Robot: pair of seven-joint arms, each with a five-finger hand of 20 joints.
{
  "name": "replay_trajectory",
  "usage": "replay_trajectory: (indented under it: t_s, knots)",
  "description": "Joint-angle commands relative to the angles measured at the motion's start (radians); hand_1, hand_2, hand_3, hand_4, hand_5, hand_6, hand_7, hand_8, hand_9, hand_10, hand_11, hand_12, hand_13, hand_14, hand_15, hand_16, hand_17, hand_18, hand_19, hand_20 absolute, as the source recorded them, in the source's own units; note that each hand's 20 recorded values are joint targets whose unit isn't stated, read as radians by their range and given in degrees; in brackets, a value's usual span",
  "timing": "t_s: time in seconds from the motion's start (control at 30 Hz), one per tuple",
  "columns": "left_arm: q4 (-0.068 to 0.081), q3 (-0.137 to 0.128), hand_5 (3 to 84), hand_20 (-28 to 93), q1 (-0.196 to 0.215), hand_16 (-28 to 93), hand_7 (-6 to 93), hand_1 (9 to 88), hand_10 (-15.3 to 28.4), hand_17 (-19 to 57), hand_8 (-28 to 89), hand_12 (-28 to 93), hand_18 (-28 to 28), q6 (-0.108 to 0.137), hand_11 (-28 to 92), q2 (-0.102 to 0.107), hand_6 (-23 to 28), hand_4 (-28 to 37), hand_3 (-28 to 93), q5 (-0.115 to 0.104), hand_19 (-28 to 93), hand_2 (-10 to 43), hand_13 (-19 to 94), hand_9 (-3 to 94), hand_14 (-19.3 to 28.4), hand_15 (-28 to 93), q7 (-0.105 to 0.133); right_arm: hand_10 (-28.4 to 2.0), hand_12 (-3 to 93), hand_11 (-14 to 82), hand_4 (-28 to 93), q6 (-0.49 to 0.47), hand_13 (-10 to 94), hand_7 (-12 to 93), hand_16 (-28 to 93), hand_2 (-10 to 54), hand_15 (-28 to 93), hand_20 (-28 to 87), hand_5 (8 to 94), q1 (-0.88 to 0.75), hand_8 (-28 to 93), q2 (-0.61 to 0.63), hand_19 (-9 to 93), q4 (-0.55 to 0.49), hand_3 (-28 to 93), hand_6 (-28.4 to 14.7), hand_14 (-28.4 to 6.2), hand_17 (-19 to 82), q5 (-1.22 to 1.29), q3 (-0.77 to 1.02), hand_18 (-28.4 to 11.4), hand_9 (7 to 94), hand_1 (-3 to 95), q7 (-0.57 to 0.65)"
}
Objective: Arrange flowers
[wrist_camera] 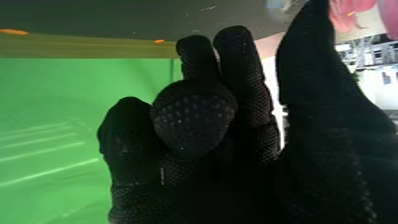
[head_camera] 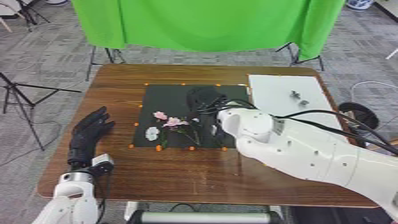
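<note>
Seeing two blue-and-white rounded objects [head_camera: 360,4] on the floor at the head view's far edge, looking like pots; being unable to make out any contents.

Showing pink blooms [head_camera: 174,122] and a white bloom [head_camera: 152,133] lying on the black mat [head_camera: 160,95], with thin green stems [head_camera: 193,134] spreading toward the near side. Holding the right hand [head_camera: 202,97] low over the same mat, just to the right of the pink blooms. In the wrist view, extending the right hand's [wrist_camera: 235,195] fingers fairly straight with the thumb [wrist_camera: 193,117] folding in front of them, released and grasping nothing visible; showing pink petals beyond the outer finger. Bringing the white right arm [head_camera: 311,155] in from the lower right, with black cables [head_camera: 342,133] running along it.

Resting the left hand [head_camera: 87,134] over the table's left side, relaxed and empty, fingers pointing toward the far edge.

Dotting the mat's border with orange marks [head_camera: 159,148]. Laying a white sheet [head_camera: 275,90] beside the mat on the brown table [head_camera: 213,177], bearing small grey pieces [head_camera: 296,94]. Hanging a green cloth [head_camera: 209,25] behind, above grey flooring [head_camera: 44,55], with a black tripod [head_camera: 13,87] standing at left.
</note>
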Motion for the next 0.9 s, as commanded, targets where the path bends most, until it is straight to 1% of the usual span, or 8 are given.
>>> replay_trajectory:
  t_s: [0.03, 0.17, 0.4, 0.47, 0.63, 0.77, 0.83, 0.9]
  knots:
    - [0.007, 0.008, 42.4, 21, 0.007, 0, 19.0, 31.6, 11.3, 7.8, -9, 13, 14.5, -0.012, 20, -0.005, -0.1, -15.9, 72, -0.002, 18, -5.9, 37, 38.0, 16.6, 28, -0.01, -13.0, 19.2, 12.9, -16, -0.026, 87, 21, 30, -9.2, 62, 55, 64.8, 0.011, 3, -0.001, 93, -0.006, 62, 1.4, -3.2, 60, -0.001, 0.02, -14.1, 66.8, 46.1, 0.006]
    - [0.007, 0.006, 42.5, 21, 0.008, 0, 19.0, 31.6, 11.3, 7.8, -9, 13, 14.5, -0.012, 20, -0.007, -0.1, -15.9, 72, -0.001, 18, -6.0, 37, 38.1, 16.7, 28, -0.011, -12.9, 19.2, 12.6, -16, -0.04, 87, 21, 30, -9.2, 62, 55, 64.4, 0.001, 3, 0.011, 93, -0.021, 63, 1.3, -3.3, 60, 0.014, 0.077, -14.2, 66.0, 44.8, 0.008]
    - [0.003, 0.003, 42.4, 21, 0.015, 0, 18.9, 31.6, 11.3, 7.6, -9, 13, 14.6, -0.007, 20, -0.003, -0.1, -16.1, 72, -0.004, 18, -6.0, 37, 38.1, 16.6, 28, -0.007, -13.1, 19.1, 12.2, -16, 0.037, 87, 20, 29, -8.3, 61, 54, 63.8, -0.027, 0, 0.117, 93, -0.117, 65, 1.3, -3.6, 59, 0.0, 0.258, -14.2, 65.2, 41.7, 0.063]
    - [-0.001, -0.001, 42.4, 20, 0.022, 0, 18.9, 31.6, 11.3, 7.7, -9, 13, 14.5, -0.002, 20, -0.002, -0.2, -16.1, 72, -0.005, 17, -6.0, 37, 38.0, 16.6, 28, -0.008, -13.7, 18.8, 11.6, -15, 0.039, 86, 19, 29, -8.6, 61, 54, 63.9, -0.055, -6, 0.14, 93, -0.132, 66, 1.2, -3.8, 59, -0.007, 0.332, -14.2, 65.2, 39.6, 0.101]
    - [-0.008, -0.009, 42.4, 20, 0.032, 0, 19.0, 31.6, 11.2, 7.7, -9, 13, 14.5, 0.002, 20, -0.005, -0.2, -16.1, 72, -0.004, 17, -6.0, 36, 38.0, 16.6, 28, -0.004, -15.6, 19.4, 10.9, -14, -0.076, 85, 17, 29, -9.5, 61, 53, 60.8, -0.093, -9, 0.201, 93, -0.145, 65, -0.3, -4.1, 58, -0.006, 0.449, -14.3, 65.0, 36.8, 0.195]
    - [-0.01, -0.009, 42.4, 20, 0.038, 0, 19.0, 31.6, 11.2, 7.9, -9, 13, 14.5, 0.017, 20, 0.002, -0.2, -16.0, 72, -0.014, 17, -6.0, 37, 38.1, 16.6, 28, 0.006, -17.9, 20.3, 8.7, -15, -0.205, 82, 12, 29, -9.5, 61, 50, 55.2, -0.142, -6, 0.236, 93, -0.126, 65, -2.4, -6.5, 54, -0.016, 0.522, -16.5, 58.7, 31.1, 0.244]
    - [0.006, -0.001, 42.5, 24, 0.029, 0, 18.8, 31.8, 11.4, 11.3, -9, 13, 14.1, 0.016, 20, 0.001, 0.0, -15.9, 72, -0.015, 24, -6.0, 37, 38.2, 16.7, 28, 0.038, -18.7, 21.4, 8.2, -16, -0.227, 80, 11, 29, -9.5, 61, 49, 51.9, -0.168, -6, 0.254, 93, -0.109, 64, -3.1, -7.6, 52, -0.012, 0.543, -17.3, 55.7, 28.2, 0.275]
    - [-0.007, -0.007, 42.6, 27, 0.038, -1, 18.6, 34.3, 11.5, 15.7, -9, 13, 14.8, 0.022, 20, -0.001, 0.2, -15.4, 71, -0.002, 30, -7.0, 39, 38.2, 16.4, 28, 0.031, -19.6, 21.8, 7.9, -16, -0.249, 79, 10, 29, -9.5, 61, 48, 50.5, -0.199, -5, 0.276, 93, -0.091, 63, -3.7, -8.3, 52, -0.019, 0.563, -17.9, 54.7, 26.0, 0.297]
